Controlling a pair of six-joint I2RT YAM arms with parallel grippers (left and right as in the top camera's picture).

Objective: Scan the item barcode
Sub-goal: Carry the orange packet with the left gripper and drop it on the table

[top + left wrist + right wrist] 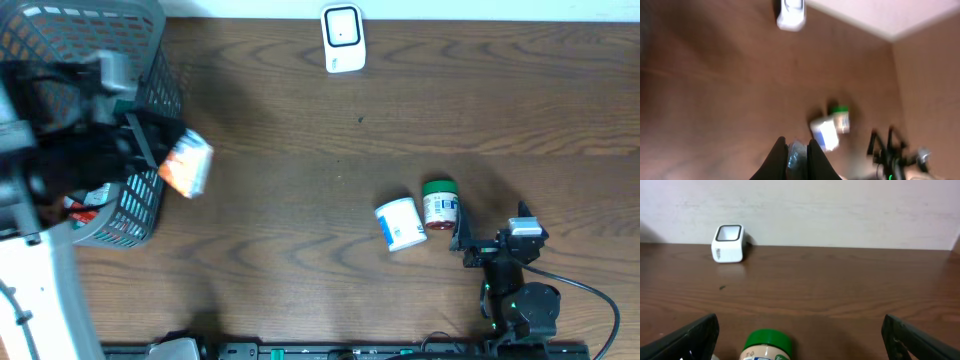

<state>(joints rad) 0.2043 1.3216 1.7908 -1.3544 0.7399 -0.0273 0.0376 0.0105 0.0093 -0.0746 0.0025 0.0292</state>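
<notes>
My left gripper (158, 152) is shut on the item, a crinkly orange and white packet (188, 166), and holds it above the table just right of the basket. In the left wrist view a shiny edge of the packet (796, 154) is pinched between the dark fingers (778, 155); that view is blurred. The white barcode scanner (343, 38) stands at the table's far edge, also in the left wrist view (791, 12) and the right wrist view (729, 243). My right gripper (492, 226) rests open at the front right, nothing between its fingers.
A grey mesh basket (150, 60) with goods inside fills the far left. A green-lidded jar (439, 203) lies just ahead of the right gripper, its lid (767, 342) low in that wrist view. A white tub (400, 223) lies beside the jar.
</notes>
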